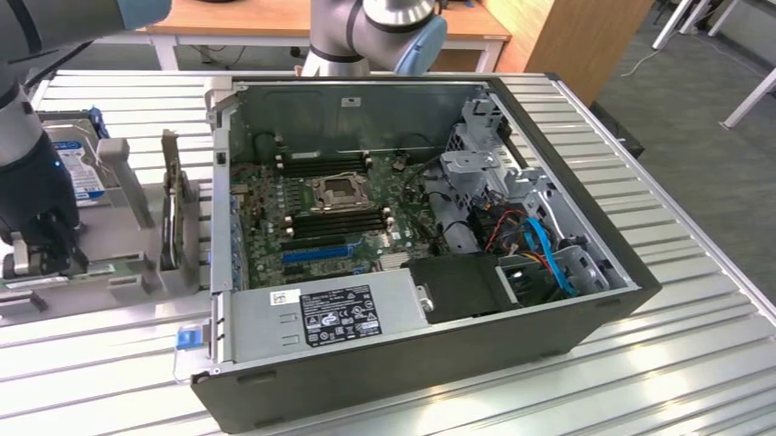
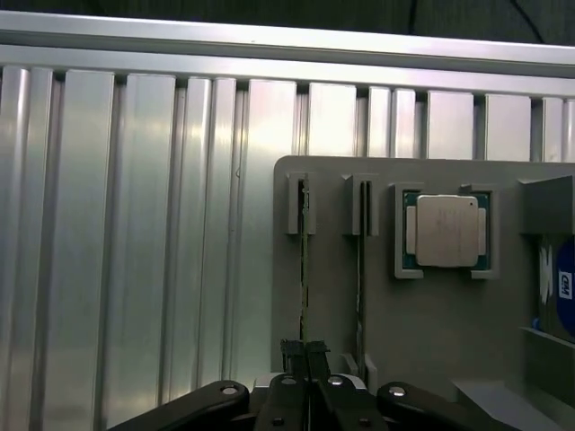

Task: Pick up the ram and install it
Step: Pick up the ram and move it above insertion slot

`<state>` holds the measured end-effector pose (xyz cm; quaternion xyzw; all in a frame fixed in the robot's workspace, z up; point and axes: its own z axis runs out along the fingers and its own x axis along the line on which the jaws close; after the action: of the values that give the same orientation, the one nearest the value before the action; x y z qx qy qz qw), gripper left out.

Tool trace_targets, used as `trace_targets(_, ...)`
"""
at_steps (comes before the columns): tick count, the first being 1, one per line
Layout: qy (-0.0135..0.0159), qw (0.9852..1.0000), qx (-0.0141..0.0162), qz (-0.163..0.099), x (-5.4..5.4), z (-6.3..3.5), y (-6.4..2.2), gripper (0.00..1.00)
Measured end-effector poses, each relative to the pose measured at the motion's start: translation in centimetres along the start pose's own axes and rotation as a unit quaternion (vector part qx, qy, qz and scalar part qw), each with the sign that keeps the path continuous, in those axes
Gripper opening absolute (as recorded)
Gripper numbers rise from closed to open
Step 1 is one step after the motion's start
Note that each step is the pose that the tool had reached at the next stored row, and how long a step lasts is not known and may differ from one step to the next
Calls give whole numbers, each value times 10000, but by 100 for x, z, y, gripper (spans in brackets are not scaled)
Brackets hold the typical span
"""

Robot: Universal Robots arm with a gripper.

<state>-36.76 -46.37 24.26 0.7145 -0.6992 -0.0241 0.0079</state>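
A slatted table (image 1: 679, 363) is carrying an open case (image 1: 570, 336), its motherboard (image 1: 401, 227) lying face up with black slots (image 1: 322, 163) sitting empty beside the socket. At the exterior view's left, beside the case, a grey tray (image 2: 332, 296) is holding spare parts. A drive (image 1: 75, 168) is standing at one end, a processor (image 2: 446, 231) is resting flat in its pocket, and two thin sticks are standing on edge in parallel grooves.

The ram (image 2: 304, 269) is the stick in the groove farther from the processor, still seated in the tray. The second stick (image 2: 361, 269) is waiting just beside it. The arm (image 1: 24, 154) is reaching down over the tray, and the gripper (image 2: 305, 352) is straddling the ram's upper edge. Its fingers are looking pinched together on the board, with only the thin line of the stick between them, so I am judging it closed on the ram, not open.

The ram is likely handling as a light, stiff, thin board: easy to lift, but brittle if twisted or bent. The flat faces carrying the chips are giving the pads something to press on. A hold along the upper edge is probably serving best, leaving the contact edge free. With the neighbouring stick so near, a straight lift is looking safer than a tilted one.
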Motion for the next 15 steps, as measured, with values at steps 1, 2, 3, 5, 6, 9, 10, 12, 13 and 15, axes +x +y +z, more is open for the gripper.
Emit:
trace_targets(1, 0, 10000, 0, 0, -1, -29, 1, 12)
trace_targets(2, 0, 10000, 0, 0, -1, -55, 2, 12)
trace_targets(3, 0, 10000, 0, 0, -2, -81, 3, 12)
trace_targets(5, 0, 10000, 0, 0, -3, -130, 5, 12)
trace_targets(6, 0, 10000, -1, 0, -3, -157, 5, 12)
trace_targets(9, 0, 10000, 0, 0, -5, -237, 8, 12)
trace_targets(10, 0, 10000, 0, 0, -6, -264, 9, 12)
trace_targets(12, 0, 10000, 0, 0, -7, -317, 10, 12)
trace_targets(13, 0, 10000, 0, 0, -8, -344, 12, 12)
trace_targets(15, 0, 10000, 0, 0, -9, -398, 13, 12)
